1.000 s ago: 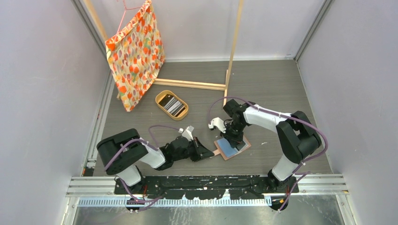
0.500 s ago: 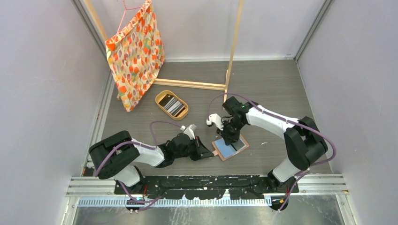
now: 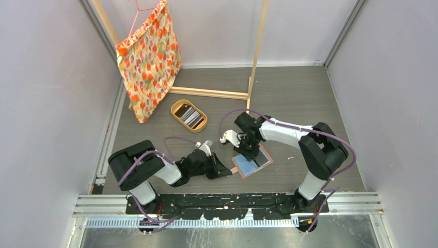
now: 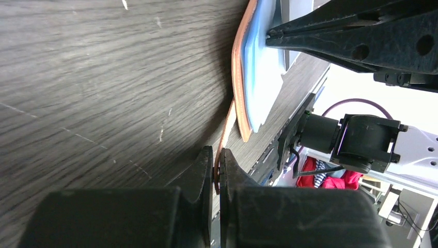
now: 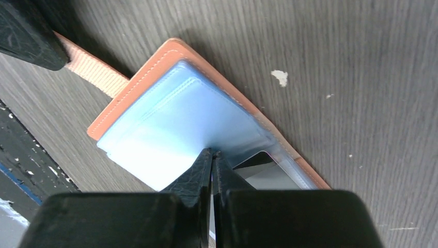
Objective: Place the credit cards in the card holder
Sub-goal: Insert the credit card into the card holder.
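The card holder lies open and flat on the grey table, near its near edge and between the two arms. Its glossy inner pockets face up and reflect pale blue. On its right half a grey shape with a dark corner shows under the clear pocket; it looks like a card, though most of it is hidden. The snap tab sticks out from the holder's left edge.

The left gripper lies low on the table, its fingers closed on that tab. The right gripper comes down from above with its fingers closed. Their tips meet on the glossy pocket near the holder's middle, and I cannot tell whether they pinch a pocket layer.

The rest of the credit cards sit stacked in the oval tan tray, which is well apart from the holder, farther back and to the left.

Just past the holder's near edge runs the black base rail. To the right and beyond it, wood-grain surface reaches the walls, with a small white fleck near the holder. At the far left an orange patterned cloth hangs on a wooden frame, whose foot bar lies just beyond the tray.
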Robot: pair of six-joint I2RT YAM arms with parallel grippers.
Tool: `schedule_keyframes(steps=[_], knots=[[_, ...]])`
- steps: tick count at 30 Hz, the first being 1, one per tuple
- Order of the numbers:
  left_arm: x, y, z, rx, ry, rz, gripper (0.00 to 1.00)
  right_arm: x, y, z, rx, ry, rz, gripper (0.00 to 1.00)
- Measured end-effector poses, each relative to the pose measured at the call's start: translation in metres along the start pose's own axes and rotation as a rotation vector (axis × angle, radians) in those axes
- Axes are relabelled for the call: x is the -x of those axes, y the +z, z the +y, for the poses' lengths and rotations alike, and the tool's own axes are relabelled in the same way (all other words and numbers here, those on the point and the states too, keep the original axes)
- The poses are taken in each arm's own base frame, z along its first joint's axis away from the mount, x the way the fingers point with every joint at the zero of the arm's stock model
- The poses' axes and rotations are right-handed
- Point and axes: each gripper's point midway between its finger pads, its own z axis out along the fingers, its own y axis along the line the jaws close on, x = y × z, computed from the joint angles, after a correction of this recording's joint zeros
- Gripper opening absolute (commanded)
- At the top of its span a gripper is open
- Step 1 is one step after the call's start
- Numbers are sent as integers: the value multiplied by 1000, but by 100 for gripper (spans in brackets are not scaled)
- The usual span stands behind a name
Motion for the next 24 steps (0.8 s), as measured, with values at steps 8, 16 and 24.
schedule_keyframes(steps=[8, 16, 24], knots=[[5, -2, -1, -33, -13, -21, 0, -2, -3, -12, -75, 11, 18, 8], [12, -4, -2, -36, -16, -38, 0, 2, -13, -22, -101, 32, -28, 15], [17, -11, -14, -16, 35, -5, 0, 5, -58, -9, 78, 140, -217, 31]])
